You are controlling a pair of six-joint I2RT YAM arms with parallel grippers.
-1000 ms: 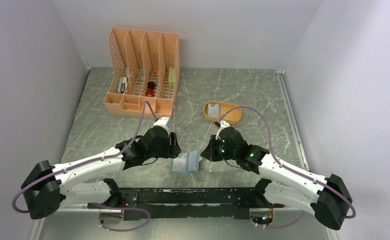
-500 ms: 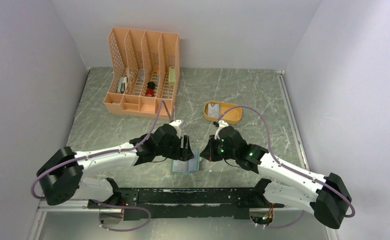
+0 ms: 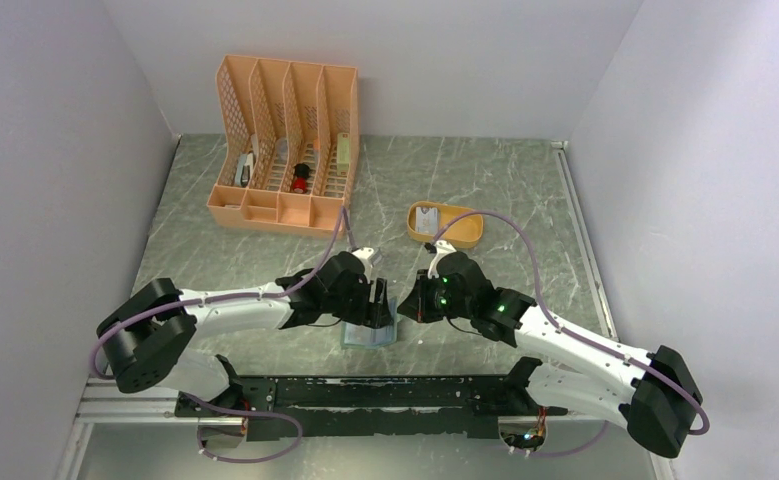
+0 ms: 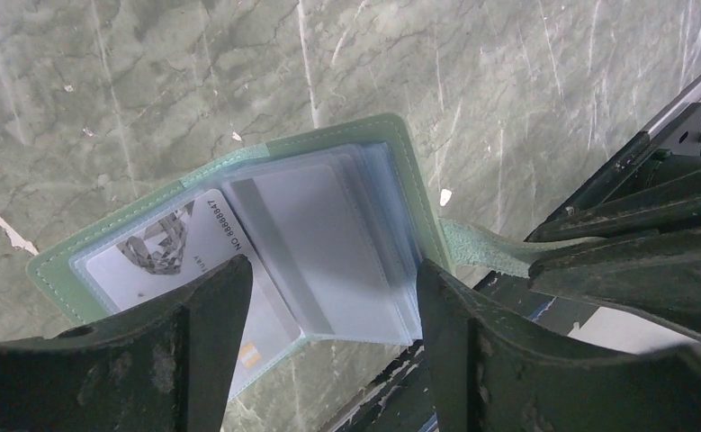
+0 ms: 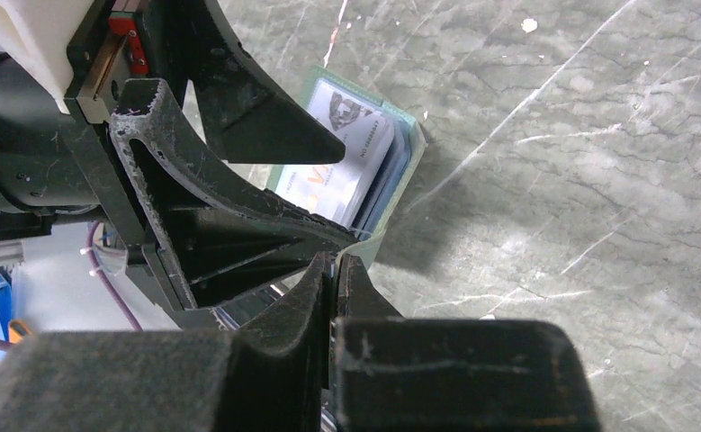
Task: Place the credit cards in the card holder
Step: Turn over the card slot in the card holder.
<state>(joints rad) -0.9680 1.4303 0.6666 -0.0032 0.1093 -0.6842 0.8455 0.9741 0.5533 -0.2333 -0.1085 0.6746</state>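
Sage-green, the card holder (image 4: 310,207) lay open on the bench (image 4: 148,72), its snap tab (image 4: 481,250) pinched in my right pincer (image 5: 333,267), my left pincer (image 4: 333,270) spread just above. One credit card (image 4: 171,256) sat sleeved; next, I judged, came closing my left pincer on the card holder.

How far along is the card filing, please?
One pale printed card sits in a sleeve of the open sage-green folding card holder. The right end effector pinches its snap tab; the open left end effector hovers above. Another pale card lies in the mustard-yellow oval tray, not yet filed.
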